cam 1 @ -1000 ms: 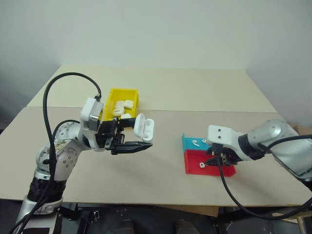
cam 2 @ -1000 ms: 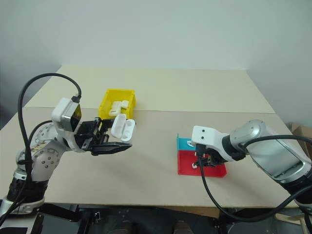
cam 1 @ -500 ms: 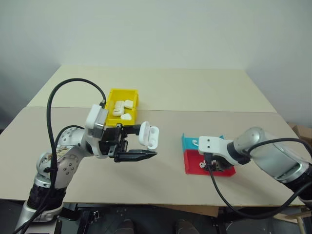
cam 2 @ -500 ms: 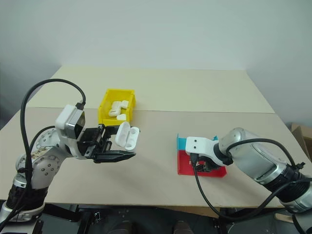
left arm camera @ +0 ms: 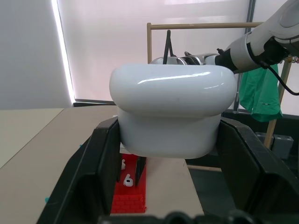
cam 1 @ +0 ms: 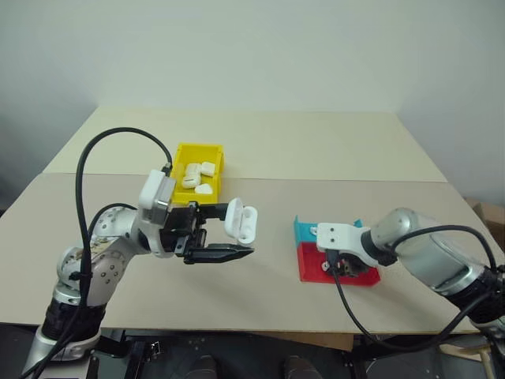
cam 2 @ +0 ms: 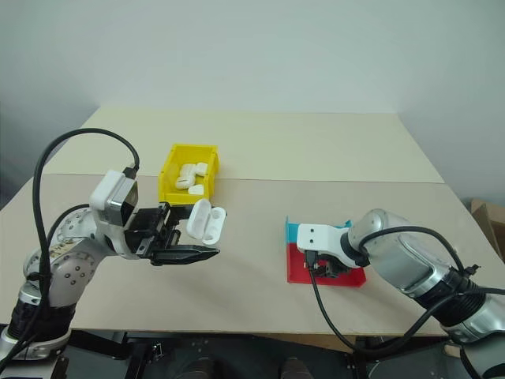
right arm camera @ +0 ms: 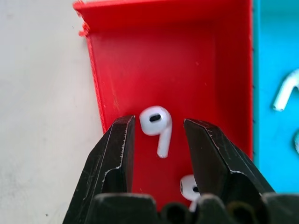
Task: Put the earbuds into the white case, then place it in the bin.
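White case (cam 1: 239, 220): a glossy, rounded, pebble-like plastic shell with its hinged lid swung open, clamped between the black fingers of the left gripper (cam 1: 229, 237) and held above the table (cam 1: 316, 150), near the middle of its front half. Earbuds: one glossy white earbud (right arm camera: 157, 126) with a short stem lies on the floor of the red tray (right arm camera: 140, 60), directly between the parted fingers of the right gripper (right arm camera: 156, 140), which straddles it without visibly touching it; a second earbud (right arm camera: 189, 186) lies close to one finger. The red tray is shallow, with thin ribbed plastic walls. Beside it, touching, sits a shallow blue tray (right arm camera: 275, 46) holding another white piece. Bin (cam 1: 183, 151): bright yellow, rectangular, open-topped, with several white cases inside, standing behind the left gripper. The table is matte beige and smooth.
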Robot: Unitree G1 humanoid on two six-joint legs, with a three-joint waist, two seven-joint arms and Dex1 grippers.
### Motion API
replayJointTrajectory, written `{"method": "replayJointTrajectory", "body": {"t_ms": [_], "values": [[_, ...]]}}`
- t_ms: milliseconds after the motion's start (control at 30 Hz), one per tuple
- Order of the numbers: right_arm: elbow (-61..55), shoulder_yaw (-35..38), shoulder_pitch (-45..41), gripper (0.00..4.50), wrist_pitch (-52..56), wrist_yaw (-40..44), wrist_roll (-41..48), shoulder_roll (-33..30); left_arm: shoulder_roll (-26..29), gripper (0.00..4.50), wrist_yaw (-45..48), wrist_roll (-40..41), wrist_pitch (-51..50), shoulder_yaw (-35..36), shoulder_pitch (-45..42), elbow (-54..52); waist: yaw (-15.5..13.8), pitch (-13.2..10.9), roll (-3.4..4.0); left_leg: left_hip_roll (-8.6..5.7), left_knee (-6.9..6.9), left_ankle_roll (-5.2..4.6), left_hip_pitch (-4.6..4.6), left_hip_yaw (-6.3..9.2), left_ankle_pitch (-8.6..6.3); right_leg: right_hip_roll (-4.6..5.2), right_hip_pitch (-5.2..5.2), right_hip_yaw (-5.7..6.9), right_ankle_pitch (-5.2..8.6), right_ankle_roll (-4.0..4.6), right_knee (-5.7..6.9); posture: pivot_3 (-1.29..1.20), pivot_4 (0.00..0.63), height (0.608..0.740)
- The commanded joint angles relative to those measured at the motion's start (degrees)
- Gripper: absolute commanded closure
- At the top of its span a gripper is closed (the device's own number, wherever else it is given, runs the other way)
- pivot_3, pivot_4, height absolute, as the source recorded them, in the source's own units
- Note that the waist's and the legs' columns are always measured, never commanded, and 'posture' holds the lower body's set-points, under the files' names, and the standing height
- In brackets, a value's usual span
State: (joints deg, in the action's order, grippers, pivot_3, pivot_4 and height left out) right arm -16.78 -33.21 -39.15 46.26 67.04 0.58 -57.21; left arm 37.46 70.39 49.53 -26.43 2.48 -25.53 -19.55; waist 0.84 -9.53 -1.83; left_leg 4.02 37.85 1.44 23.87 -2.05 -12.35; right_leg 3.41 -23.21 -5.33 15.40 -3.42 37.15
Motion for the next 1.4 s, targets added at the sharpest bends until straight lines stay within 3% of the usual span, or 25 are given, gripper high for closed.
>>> {"method": "replayJointTrajectory", "body": {"t_ms": [33,133,333,567,733,900,1033,1200,1300,1400], "values": [[0.71,0.98,0.26,2.42,-1.38,0.61,-1.21,0.47,0.56,1.71,-0.46,0.28,0.23,1.68,0.17,-2.17,-0.03,0.00,0.00,0.00,0.00,0.00,0.00,0.00,0.00,0.00,0.00,0.00,0.00,0.00,0.00,0.00,0.150,0.740],[0.71,1.05,0.62,2.42,-1.91,1.25,-1.51,0.41,0.72,1.71,-0.59,0.32,0.24,1.73,0.40,-2.40,-0.04,0.00,0.00,0.00,0.00,0.00,0.00,0.00,0.00,0.00,0.02,0.00,0.00,0.00,-0.01,0.00,0.150,0.740],[0.44,1.21,2.13,3.87,-2.75,1.75,-2.54,-0.08,1.34,1.71,-0.46,0.58,0.12,2.12,0.65,-2.55,-0.04,0.00,0.00,0.00,0.00,0.00,-0.04,0.00,0.00,0.00,0.07,0.01,0.00,0.00,-0.01,0.00,0.150,0.740],[0.37,3.33,2.44,3.87,-0.88,1.11,-2.05,1.00,1.27,1.71,-0.17,0.51,0.03,1.88,0.17,-2.09,-0.05,0.00,0.00,0.00,0.00,0.00,-0.06,0.00,0.00,0.00,0.08,0.00,0.00,0.00,-0.01,0.00,0.150,0.740],[-3.70,14.51,2.41,3.87,7.25,1.34,6.19,1.16,0.68,1.71,-0.04,0.45,-0.25,1.16,-0.44,-1.45,-0.07,0.00,0.00,0.00,0.00,0.00,-0.02,0.00,0.00,0.00,0.04,0.00,0.00,0.00,-0.01,0.00,0.150,0.740],[-9.63,34.34,4.96,3.87,17.08,-1.67,18.14,5.10,-0.21,1.71,-0.03,0.06,-0.79,0.02,-1.73,-0.03,-0.16,0.00,0.00,0.00,-0.01,0.00,-0.01,0.03,0.00,0.00,0.06,0.02,0.00,0.00,-0.01,0.00,0.150,0.740],[-15.36,50.68,6.83,3.87,20.12,-8.76,26.41,14.81,-1.94,1.71,-0.86,-0.90,-2.10,-2.04,-5.15,3.01,-0.19,0.00,0.00,-0.01,-0.01,0.00,-0.02,0.07,0.00,0.00,0.11,0.07,0.00,0.00,-0.02,0.00,0.150,0.740],[-20.65,63.14,1.38,3.87,21.87,-21.66,37.74,29.67,-4.51,1.71,-1.08,-2.73,-3.98,-4.93,-9.98,7.35,0.14,0.00,0.01,-0.01,-0.01,-0.01,-0.01,0.09,0.00,-0.01,0.08,0.05,-0.02,-0.02,0.01,0.00,0.150,0.740],[-23.30,65.42,-1.08,3.87,22.39,-28.51,44.23,35.40,-5.96,1.71,-1.59,-3.31,-5.39,-5.93,-12.38,9.13,0.17,0.00,0.02,0.00,-0.04,-0.01,-0.01,0.13,0.00,-0.04,0.05,0.06,-0.02,-0.02,0.05,0.00,0.150,0.740],[-27.27,62.89,0.03,3.87,19.79,-32.73,50.03,39.52,-7.71,1.71,-2.32,-3.71,-6.44,-6.23,-15.28,11.42,0.14,-0.01,0.03,-0.01,-0.08,-0.01,0.02,0.14,0.00,-0.04,0.04,0.08,-0.01,-0.03,0.04,0.00,0.150,0.740]]}}
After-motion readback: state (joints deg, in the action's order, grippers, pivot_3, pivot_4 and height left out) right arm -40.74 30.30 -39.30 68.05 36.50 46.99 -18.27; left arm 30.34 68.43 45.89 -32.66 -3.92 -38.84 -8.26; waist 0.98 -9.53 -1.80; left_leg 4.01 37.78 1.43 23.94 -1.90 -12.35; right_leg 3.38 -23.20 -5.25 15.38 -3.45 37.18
